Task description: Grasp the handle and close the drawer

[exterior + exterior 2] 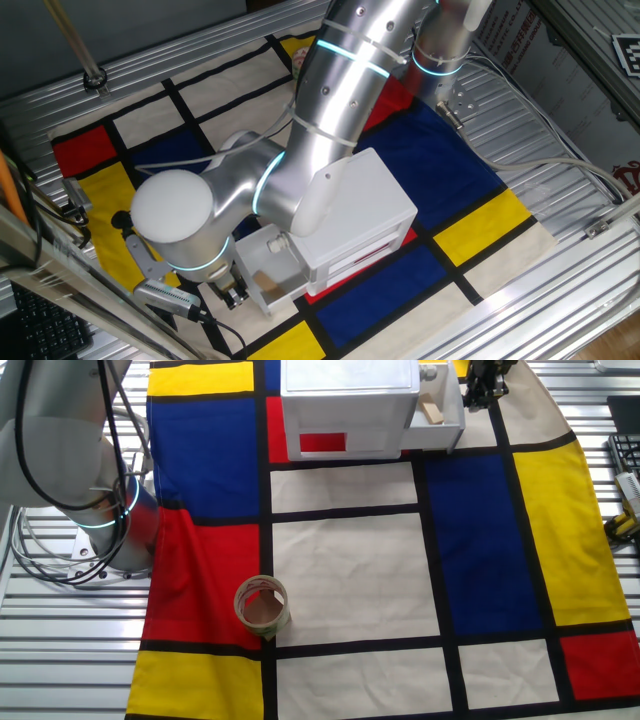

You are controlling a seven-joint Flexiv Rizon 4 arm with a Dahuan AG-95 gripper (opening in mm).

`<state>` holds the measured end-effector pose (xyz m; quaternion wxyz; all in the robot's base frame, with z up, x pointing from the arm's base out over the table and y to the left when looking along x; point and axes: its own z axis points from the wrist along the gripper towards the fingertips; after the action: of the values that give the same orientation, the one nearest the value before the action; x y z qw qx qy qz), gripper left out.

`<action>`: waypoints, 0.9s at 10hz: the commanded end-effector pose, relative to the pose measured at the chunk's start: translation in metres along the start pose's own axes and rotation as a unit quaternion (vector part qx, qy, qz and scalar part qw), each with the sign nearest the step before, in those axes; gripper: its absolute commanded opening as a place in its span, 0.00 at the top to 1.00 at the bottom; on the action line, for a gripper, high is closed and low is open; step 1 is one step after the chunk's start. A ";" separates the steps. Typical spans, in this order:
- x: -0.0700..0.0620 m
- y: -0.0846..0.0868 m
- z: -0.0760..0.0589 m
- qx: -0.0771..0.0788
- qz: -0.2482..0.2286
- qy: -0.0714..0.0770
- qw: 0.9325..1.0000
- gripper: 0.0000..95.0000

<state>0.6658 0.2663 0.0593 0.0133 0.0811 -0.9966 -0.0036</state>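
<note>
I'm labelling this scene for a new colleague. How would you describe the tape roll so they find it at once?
Start from the chequered cloth of red, blue, yellow and cream panels covering the table. The white cabinet sits at one edge; look toward the opposite side, where the tape roll stands alone on a black line between a red and a cream panel. It is the only ring-shaped, brownish thing there.

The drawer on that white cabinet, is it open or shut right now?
Open. The drawer sticks out from the cabinet, with a small wooden block visible inside.
</note>
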 end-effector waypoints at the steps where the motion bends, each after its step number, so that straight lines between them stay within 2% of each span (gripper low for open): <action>1: 0.000 0.001 -0.001 0.000 -0.001 0.002 1.000 1.00; 9: 0.006 0.002 0.000 -0.002 0.001 0.000 1.000 1.00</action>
<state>0.6598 0.2676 0.0594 0.0142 0.0802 -0.9967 -0.0064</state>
